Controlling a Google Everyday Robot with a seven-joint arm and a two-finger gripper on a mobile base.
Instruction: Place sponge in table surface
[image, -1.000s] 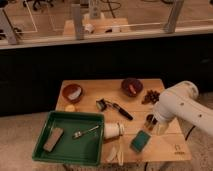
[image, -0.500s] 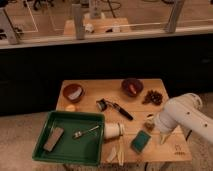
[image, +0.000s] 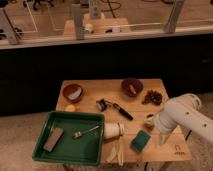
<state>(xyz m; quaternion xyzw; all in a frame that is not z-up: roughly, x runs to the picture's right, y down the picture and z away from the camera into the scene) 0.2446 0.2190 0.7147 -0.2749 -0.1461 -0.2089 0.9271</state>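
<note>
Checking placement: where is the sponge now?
The sponge lies on the table surface, front right in the camera view, between the white cup and the claw to its right.

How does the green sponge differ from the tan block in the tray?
The sponge is teal-green; the block is tan-grey. The sponge lies on the table; the block inside the tray. Both are small, flat rectangles. The hand hangs open just beyond the sponge, apart from it.

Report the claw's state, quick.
Claw: open, holding nothing, just right of the sponge, which lies on the table surface.
</note>
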